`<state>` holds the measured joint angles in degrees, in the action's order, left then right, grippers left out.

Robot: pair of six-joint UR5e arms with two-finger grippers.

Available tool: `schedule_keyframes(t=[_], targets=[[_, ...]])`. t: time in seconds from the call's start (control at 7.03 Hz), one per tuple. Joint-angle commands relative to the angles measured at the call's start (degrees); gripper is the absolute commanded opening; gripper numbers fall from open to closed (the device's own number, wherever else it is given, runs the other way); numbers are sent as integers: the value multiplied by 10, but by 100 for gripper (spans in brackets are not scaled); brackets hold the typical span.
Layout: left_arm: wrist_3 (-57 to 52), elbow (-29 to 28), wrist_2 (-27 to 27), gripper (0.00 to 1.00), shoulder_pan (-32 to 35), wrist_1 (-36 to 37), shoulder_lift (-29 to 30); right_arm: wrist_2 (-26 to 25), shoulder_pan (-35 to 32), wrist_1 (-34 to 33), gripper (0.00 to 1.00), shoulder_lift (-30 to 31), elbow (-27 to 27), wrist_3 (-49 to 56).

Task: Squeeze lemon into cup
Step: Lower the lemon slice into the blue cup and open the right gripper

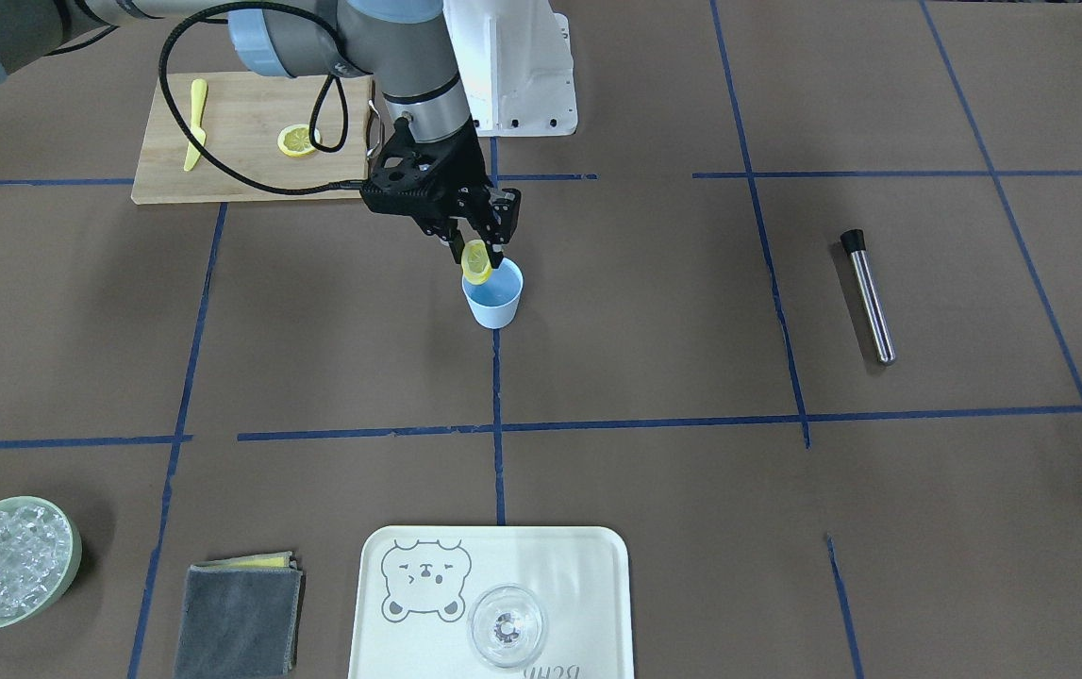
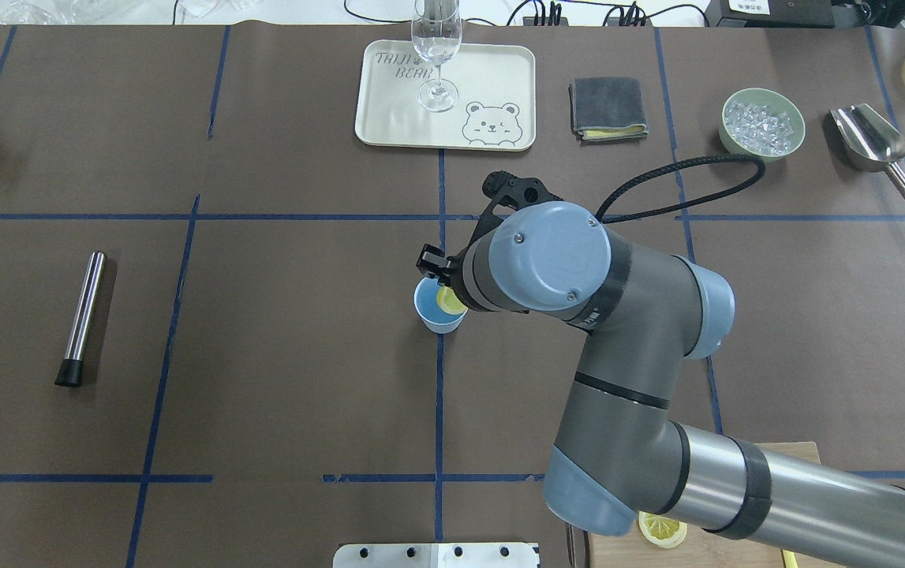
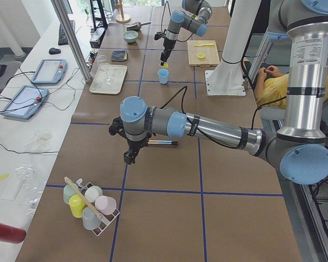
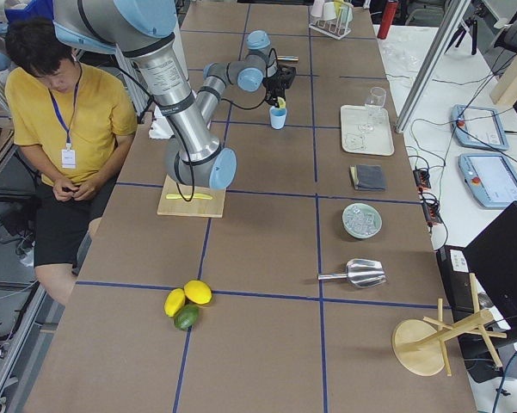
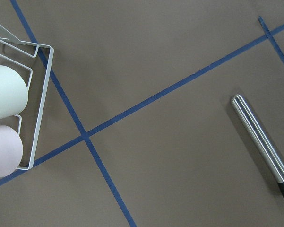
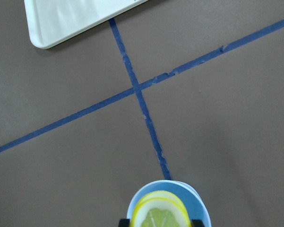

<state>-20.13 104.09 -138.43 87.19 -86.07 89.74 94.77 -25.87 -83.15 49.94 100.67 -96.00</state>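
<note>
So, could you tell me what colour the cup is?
The cup is light blue, clearest in the front-facing view.

Brown table covering (image 1: 654, 311) is showing a grid of blue tape lines (image 1: 495, 396). At centre, a black right gripper (image 1: 476, 253) is pinching a yellow lemon slice (image 1: 477, 269) with a pale segmented face over a light blue cup (image 1: 495, 304). At 11 o'clock, a tan wooden board (image 1: 239, 170) is carrying a yellow knife (image 1: 195, 123). At 6 o'clock, a cream tray (image 1: 559, 566) is displaying a grey bear drawing (image 1: 425, 580). At 8 o'clock, a pale green bowl (image 1: 75, 564) is holding clear ice (image 1: 3, 561).
</note>
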Motion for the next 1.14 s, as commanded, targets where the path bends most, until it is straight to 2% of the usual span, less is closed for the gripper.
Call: schedule_keyframes(t=[0.0,0.28,0.57,0.85,1.0], targets=[[0,1,0,100,0,0,0,0,-1,31,51,-13,-40,-7],[1,4,0,100,1,0,0,0,0,31,53,-9,-41,-7],[1,8,0,100,2,0,-1,0,6,31,60,-7,-42,-8],[2,9,0,100,2,0,-1,-1,9,31,72,-5,-42,-8],[3,9,0,100,2,0,-1,-1,9,30,82,-4,-42,-7]])
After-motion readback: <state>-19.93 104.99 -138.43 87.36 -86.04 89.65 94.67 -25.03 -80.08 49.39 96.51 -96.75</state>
